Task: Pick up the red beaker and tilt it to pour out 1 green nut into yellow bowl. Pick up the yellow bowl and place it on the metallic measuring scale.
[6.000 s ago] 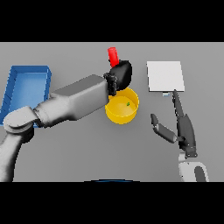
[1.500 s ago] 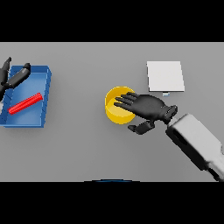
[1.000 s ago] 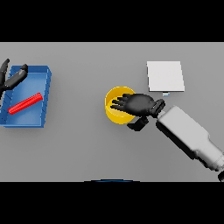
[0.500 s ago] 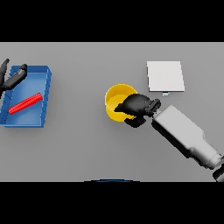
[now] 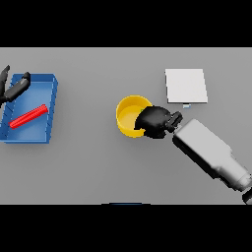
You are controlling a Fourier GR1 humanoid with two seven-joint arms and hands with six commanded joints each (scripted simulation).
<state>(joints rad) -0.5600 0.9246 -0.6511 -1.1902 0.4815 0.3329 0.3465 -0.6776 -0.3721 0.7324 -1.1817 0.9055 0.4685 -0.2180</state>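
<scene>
Right robot hand is curled over the right rim of the yellow bowl, fingers wrapped onto the edge, so it is gripping the bowl. Its white and grey arm runs off toward the lower right corner of the head view.

Bowl sits on the grey desk, roughly centre of the view. I cannot make out a green nut inside it; the interior just reads yellow.

The scale is the pale square plate up and to the right of the bowl, near it but not touching. Nothing rests on it.

Red beaker lies on its side, tilted diagonally, inside the blue tray at the far left of the desk, well apart from the bowl.

Left robot hand shows at the left edge, over the tray's upper-left corner, fingers spread loosely and holding nothing. It is close to the beaker but not touching it.
</scene>
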